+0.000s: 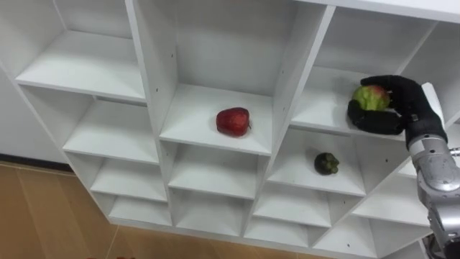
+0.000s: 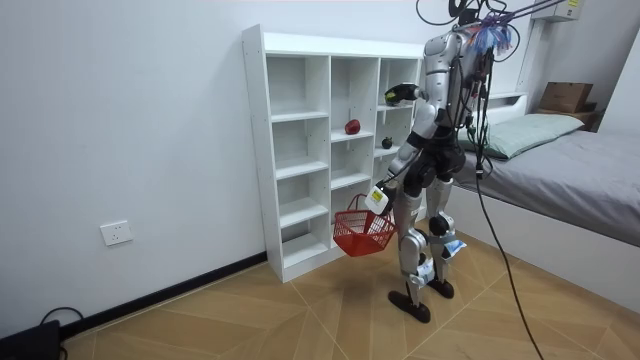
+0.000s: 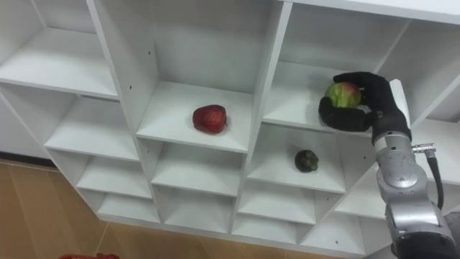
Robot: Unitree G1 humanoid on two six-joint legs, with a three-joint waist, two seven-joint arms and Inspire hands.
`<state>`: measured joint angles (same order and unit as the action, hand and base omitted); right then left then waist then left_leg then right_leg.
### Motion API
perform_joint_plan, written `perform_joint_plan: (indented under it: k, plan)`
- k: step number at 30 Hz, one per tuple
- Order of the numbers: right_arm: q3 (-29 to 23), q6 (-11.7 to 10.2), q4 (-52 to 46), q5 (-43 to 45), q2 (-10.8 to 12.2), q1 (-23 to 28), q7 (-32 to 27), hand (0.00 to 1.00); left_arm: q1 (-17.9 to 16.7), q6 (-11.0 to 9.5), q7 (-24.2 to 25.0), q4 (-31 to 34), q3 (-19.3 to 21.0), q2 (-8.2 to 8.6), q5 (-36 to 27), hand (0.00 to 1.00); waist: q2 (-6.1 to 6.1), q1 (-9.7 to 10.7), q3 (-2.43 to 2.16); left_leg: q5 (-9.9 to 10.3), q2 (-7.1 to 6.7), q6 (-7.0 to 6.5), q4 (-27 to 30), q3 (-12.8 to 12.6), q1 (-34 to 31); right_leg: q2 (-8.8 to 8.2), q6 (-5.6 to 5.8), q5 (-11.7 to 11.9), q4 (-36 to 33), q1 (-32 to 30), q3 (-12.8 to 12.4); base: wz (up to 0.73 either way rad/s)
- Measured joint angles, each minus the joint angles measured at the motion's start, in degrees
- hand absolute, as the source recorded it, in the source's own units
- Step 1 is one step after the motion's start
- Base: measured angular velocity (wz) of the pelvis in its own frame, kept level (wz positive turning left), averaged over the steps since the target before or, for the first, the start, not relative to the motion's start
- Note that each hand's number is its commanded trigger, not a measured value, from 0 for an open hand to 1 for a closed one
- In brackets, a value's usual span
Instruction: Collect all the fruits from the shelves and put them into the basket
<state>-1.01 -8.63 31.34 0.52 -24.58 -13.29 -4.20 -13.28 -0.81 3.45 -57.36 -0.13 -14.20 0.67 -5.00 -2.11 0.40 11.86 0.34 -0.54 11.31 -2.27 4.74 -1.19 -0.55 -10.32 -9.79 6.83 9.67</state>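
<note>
The fingers (image 1: 388, 85) of the right hand (image 1: 399, 105) were curled over the top of a green-and-red fruit (image 1: 369, 98), with the thumb hooked under its front, but the hand was not yet clenched round it. The fruit sat low on its shelf (image 1: 316, 115) in the closet (image 1: 286, 86), in the compartment at about 2 o'clock in the eye views; whether it had left the board I could not tell.

It looked like an apple or something close to it: firm, fairly light, with a smooth and probably slick skin. Squeezing hard would likely bruise it rather than break it. Since it was round, a wrap across its widest part seemed the safest hold, with fingers and thumb on opposite sides, so it could not squirt out towards the back wall.

A red apple (image 1: 233, 121) lay one column over, at 8 o'clock from the hand. It would probably handle the same way. At 7 o'clock, one compartment down, sat a small dark green fruit (image 1: 326, 163). It looked knobblier and easier to pinch, though too small to identify.

In the room view the robot stood facing the closet. Its left hand (image 2: 379, 196) hung at its hip, closed on the handle of a red basket (image 2: 362, 233) — the likely place for the fruit.
</note>
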Motion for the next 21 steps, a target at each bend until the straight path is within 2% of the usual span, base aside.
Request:
perform_joint_plan:
  k: [21]
  plan:
    - [1.11, 0.45, -1.05, 0.32, -0.06, -0.23, 0.0, 1.0, 0.16, 0.05, -0.06, 0.02, -0.71, -0.26, 0.14, 1.0, 0.18, 0.06, 0.1, 0.03, 0.04, 0.01, -0.01, -0.03, -0.21, 0.06, -0.05, 0.04, -0.08, -0.05, -0.05, 0.0]
